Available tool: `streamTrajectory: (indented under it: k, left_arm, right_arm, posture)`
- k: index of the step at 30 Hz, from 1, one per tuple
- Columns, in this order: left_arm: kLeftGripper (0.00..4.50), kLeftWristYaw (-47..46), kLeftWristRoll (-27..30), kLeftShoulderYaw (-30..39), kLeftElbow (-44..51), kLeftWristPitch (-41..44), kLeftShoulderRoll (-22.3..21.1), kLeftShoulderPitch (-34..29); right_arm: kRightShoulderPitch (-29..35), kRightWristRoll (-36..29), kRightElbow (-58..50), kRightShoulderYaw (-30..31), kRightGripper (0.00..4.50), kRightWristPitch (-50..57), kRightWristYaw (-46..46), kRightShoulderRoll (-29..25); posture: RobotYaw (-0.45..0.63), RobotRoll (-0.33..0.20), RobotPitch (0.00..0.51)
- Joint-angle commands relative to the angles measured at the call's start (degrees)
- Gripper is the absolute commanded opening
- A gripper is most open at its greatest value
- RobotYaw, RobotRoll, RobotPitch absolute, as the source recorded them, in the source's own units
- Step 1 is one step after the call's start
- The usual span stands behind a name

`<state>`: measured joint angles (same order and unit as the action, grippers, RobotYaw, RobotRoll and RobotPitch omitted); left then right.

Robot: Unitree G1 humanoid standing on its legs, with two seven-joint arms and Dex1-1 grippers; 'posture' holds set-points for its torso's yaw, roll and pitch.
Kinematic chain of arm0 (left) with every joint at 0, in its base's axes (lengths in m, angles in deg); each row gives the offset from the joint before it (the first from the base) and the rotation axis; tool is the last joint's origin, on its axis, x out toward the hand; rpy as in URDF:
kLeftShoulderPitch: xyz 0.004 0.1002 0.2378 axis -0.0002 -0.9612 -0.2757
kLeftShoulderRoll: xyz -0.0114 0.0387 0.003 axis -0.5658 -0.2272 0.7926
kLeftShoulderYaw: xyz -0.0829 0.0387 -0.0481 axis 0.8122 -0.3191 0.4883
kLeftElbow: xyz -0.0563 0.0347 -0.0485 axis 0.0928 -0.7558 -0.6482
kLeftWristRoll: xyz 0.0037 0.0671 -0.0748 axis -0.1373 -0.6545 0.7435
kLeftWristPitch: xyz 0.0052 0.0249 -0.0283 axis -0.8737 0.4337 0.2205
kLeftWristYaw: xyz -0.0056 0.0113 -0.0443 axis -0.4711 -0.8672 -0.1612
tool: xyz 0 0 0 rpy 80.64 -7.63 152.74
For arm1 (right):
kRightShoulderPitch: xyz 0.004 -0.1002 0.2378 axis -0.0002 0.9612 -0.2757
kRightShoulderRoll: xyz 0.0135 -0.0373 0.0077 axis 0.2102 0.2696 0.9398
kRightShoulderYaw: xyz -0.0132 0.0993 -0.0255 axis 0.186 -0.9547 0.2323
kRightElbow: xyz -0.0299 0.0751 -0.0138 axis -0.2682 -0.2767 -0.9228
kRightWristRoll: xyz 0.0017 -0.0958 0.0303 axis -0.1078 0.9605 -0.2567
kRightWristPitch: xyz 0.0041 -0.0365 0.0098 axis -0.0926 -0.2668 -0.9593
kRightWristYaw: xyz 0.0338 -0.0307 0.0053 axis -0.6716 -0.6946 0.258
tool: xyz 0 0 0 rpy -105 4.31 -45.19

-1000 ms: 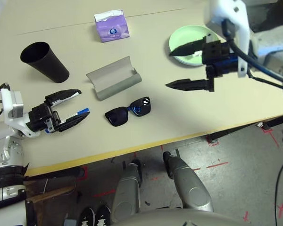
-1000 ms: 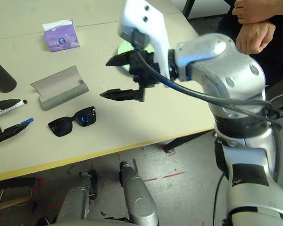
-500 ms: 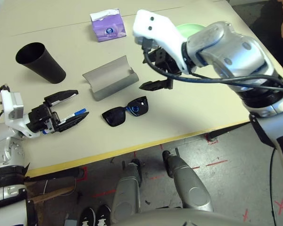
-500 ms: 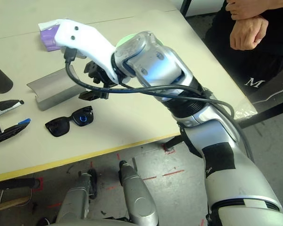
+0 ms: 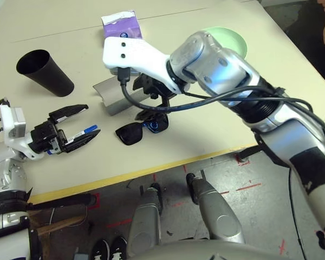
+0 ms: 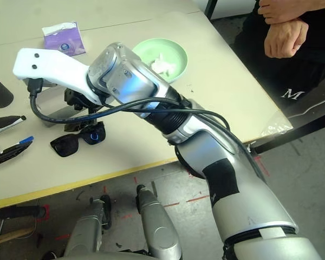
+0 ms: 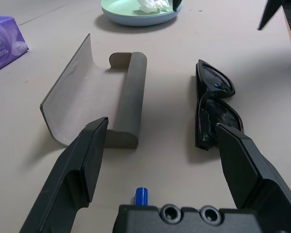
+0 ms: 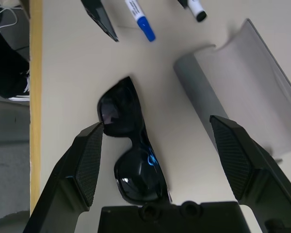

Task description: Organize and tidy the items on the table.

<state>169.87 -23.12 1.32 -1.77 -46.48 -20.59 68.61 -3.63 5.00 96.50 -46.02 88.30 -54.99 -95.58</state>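
**Right pincer over the shades: risks, then materials**

Nearest the yellow front edge, the left pincer (image 5: 70, 127) sits wide and empty, w/ the two markers: blue-cap marker (image 5: 82, 131) between its fingers, black-cap marker (image 8: 195, 8) just beside. Risk: a closing finger could roll these smooth round barrels off the edge.

Next out, the black sunglasses (image 8: 130, 162) lie folded, approx. centre of the tabletop (image 5: 216, 130). The right pincer (image 5: 149, 103) hangs above them, jaws wide, nothing held. Risk: glossy hard plastic, thin curved frame; an off-centre pinch may skid them or smear a lens.

At 12 o'clock from the shades, just beside: grey glasses case (image 7: 94, 94), open, matte, trough-shaped w/ a rolled lip. A finger might nudge it.

Farther: black cup (image 5: 44, 72), tapered, upright at 10; green plate (image 6: 160, 58) w/ crumpled tissue (image 6: 161, 65) at 2; purple tissue box (image 6: 64, 38), soft card.
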Motion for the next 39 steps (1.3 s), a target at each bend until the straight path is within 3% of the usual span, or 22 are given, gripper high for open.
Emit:
streamTrajectory:
  k: [1, 14, 24, 39]
  left_arm:
    - [4.5, 1.0, 0.0, 1.2, -0.7, -0.6, -0.9, -1.2]
    - [4.5, 1.5, 0.3, 2.6, -0.1, -0.6, -1.2, -2.9]
    - [4.5, 1.4, 0.7, 3.1, 0.5, -0.8, -1.1, -3.9]
    - [4.5, 1.4, 0.6, 2.4, 0.1, -1.1, -0.5, -3.6]
  right_arm:
    - [0.9, 2.0, 1.2, 2.6, 4.46, -2.2, -0.8, 2.1]
    - [7.0, 8.9, 7.3, 6.2, 4.46, -8.1, -0.1, 6.6]
    - [8.7, 13.0, 14.4, 4.5, 4.46, -15.1, 2.2, 10.8]
    - [11.7, 16.5, 10.1, 5.4, 4.46, -17.1, -4.4, 6.7]
  posture:
    - [-0.19, 0.0, 0.288]
    - [-0.16, 0.0, 0.293]
    - [-0.15, 0.0, 0.289]
    - [-0.16, 0.0, 0.288]
